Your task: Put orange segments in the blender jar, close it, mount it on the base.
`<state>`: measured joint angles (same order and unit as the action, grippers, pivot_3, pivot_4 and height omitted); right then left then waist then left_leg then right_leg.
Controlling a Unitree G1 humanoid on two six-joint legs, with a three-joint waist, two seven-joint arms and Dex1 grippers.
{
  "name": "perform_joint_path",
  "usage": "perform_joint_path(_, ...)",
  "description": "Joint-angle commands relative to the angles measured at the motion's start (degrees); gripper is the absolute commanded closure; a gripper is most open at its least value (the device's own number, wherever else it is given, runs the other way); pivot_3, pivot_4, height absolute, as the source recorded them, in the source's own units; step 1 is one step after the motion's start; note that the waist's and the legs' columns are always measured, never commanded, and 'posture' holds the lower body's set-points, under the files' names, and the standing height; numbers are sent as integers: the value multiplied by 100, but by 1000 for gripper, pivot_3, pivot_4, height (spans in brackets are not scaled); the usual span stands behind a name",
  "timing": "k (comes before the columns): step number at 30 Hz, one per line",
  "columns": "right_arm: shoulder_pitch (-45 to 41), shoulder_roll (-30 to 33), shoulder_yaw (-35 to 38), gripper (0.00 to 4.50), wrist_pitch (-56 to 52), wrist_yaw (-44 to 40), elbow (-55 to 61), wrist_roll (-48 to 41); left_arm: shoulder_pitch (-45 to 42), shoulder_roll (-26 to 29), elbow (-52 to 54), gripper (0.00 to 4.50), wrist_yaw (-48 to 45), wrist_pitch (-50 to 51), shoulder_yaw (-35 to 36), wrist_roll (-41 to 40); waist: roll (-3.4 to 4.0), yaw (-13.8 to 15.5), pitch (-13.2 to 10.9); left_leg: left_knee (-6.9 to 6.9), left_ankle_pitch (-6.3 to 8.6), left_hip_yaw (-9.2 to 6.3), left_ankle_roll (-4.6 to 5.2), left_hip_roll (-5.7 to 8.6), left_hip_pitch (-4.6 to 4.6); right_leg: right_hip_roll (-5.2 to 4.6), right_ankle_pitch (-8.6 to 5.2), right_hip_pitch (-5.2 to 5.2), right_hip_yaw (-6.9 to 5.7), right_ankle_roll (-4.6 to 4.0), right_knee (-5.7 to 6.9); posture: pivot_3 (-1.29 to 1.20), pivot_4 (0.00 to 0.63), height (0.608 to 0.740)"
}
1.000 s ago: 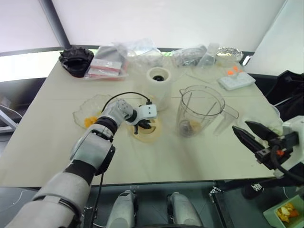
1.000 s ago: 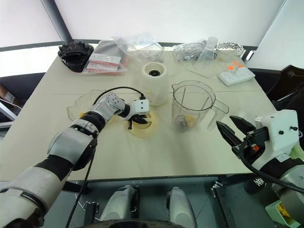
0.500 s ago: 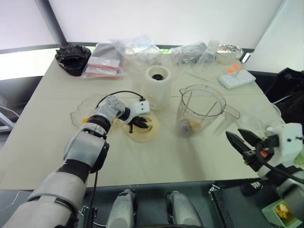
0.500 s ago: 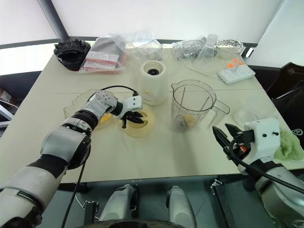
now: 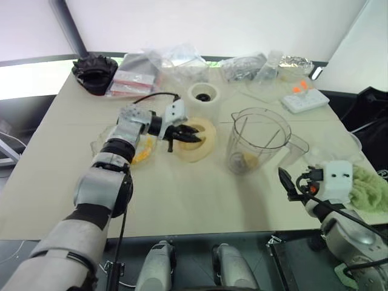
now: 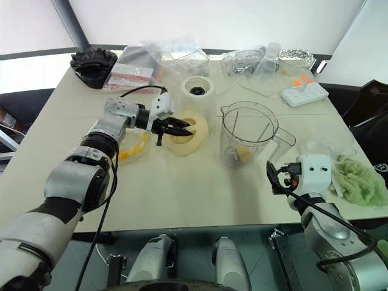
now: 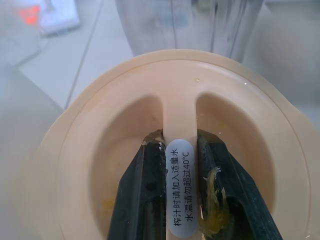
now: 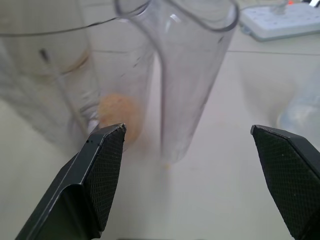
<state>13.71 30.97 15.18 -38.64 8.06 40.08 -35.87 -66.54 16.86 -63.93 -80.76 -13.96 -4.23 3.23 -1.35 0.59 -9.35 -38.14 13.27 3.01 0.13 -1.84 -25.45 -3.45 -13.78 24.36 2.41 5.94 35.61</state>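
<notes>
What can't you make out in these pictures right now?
- Clear plastic blender jar: count of orange segments inside, blurred behind its wall in the right wrist view.
- Cream round lid: underside hidden, left wrist view.
- Small items at the table's far edge: too small, head views.

left gripper clamped on lid's centre rib | white label on rib | pulp on one finger | jar at 12 o'clock behind lid

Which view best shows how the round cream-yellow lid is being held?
The left wrist view: the left end effector pinches the central ridge of the round cream-yellow lid between its fingers. The head views show the lid raised and tilted beside the tall clear plastic blender jar.
</notes>
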Motion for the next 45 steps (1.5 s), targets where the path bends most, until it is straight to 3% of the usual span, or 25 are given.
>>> perform_joint_path(1, -344, -313, 11, 373, 189, 29, -255, 341, 116, 128, 473, 4223, 160, -77, 54, -150, 1, -11, 0, 0, 0, 1, 0, -1, 3, 2, 0, 0, 0, 0, 2, 0, 150, 740)
perform_joint_path(16, -1555, -1266, -160, 373, 491, 23, -1470, 1362, 627, 418, 2006, 4223, 448, 472, 42, -569, 7, -23, 1, -5, -1, -2, 0, -3, 9, 17, -5, 8, 1, 11, 48, 0, 150, 740)
perform_joint_path(19, -1672, -1337, -133, 1149, 538, -11, -1580, 1490, 739, 459, 2241, 4223, 497, 578, 36, -613, 7, -30, 1, -5, -1, -3, 0, -3, 9, 17, -3, 9, 1, 19, 51, 0, 150, 740)
perform_joint_path(23, -1768, -1403, -122, 3251, 546, -99, -1625, 1594, 816, 551, 2470, 4223, 604, 672, 62, -653, 8, -27, 1, -5, -1, -4, 0, -3, 9, 18, -3, 9, 1, 20, 51, 0, 150, 740)
perform_joint_path(24, -1791, -1423, -121, 3551, 537, -109, -1627, 1616, 816, 585, 2515, 4223, 619, 690, 73, -664, 8, -19, 1, -5, -1, -3, 0, -3, 10, 18, -3, 9, 1, 19, 52, 0, 150, 740)
perform_joint_path(30, -1939, -1511, -143, 3518, 457, -275, -1491, 1526, 597, 804, 2579, 4223, 646, 876, 200, -838, 9, -30, 1, -5, -1, -3, 0, -3, 10, 18, -3, 9, 1, 19, 52, 0, 150, 740)
perform_joint_path(36, -2248, -1750, -471, 3518, 174, -438, -1084, 1338, -521, 1129, 1921, 4223, 177, 907, 334, -1117, 8, -62, -10, -5, -1, -5, 0, -5, 6, 24, -2, 16, 1, 22, 55, 0, 150, 740)
perform_joint_path(45, -2209, -1670, -1256, 3518, 76, -842, -977, 1718, -1542, 911, 1074, 4223, -159, 660, 450, -1304, 8, -136, -10, 1, -1, -5, 0, -4, 6, 23, -5, 16, 1, 45, 55, 0, 150, 740)
